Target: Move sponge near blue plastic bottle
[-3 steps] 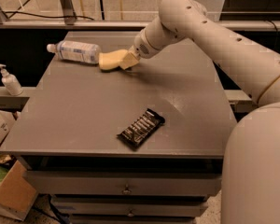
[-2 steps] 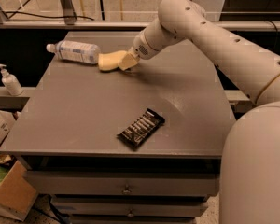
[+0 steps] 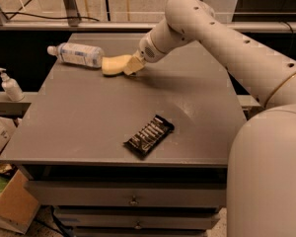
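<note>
Nearly done: sponge right beside blue plastic bottle, maybe touching. Gripper at sponge end away from bottle, fingers opening to let it go. Left: finish release.

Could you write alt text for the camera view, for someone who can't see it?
A white robot arm's gripper meets one end of a pale yellow sponge lying beside a clear plastic bottle at the back of a grey table. A dark snack bar wrapper lies near the front edge.
</note>
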Motion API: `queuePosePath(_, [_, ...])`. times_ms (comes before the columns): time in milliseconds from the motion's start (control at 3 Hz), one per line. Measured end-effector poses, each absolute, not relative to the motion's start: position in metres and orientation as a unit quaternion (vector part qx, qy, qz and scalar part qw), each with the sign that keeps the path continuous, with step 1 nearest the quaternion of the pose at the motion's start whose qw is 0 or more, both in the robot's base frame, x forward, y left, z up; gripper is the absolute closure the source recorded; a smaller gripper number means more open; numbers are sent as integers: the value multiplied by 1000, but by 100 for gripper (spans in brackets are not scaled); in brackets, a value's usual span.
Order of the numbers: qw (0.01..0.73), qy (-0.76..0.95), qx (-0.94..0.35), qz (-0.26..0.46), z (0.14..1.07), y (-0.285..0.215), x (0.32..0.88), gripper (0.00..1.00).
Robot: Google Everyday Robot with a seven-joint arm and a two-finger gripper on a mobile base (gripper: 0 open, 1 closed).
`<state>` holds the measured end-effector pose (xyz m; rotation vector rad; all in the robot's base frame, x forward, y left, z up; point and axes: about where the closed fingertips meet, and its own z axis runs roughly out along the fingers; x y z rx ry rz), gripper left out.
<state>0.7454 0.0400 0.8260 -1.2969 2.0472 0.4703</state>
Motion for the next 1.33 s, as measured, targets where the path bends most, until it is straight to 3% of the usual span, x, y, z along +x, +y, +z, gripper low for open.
queuePosePath(333, [323, 781, -499, 189, 827, 46, 742, 14])
queuePosePath(667, [313, 777, -507, 204, 831, 56, 736, 0])
queuePosePath(1333, [320, 782, -495, 204, 844, 19, 737, 0])
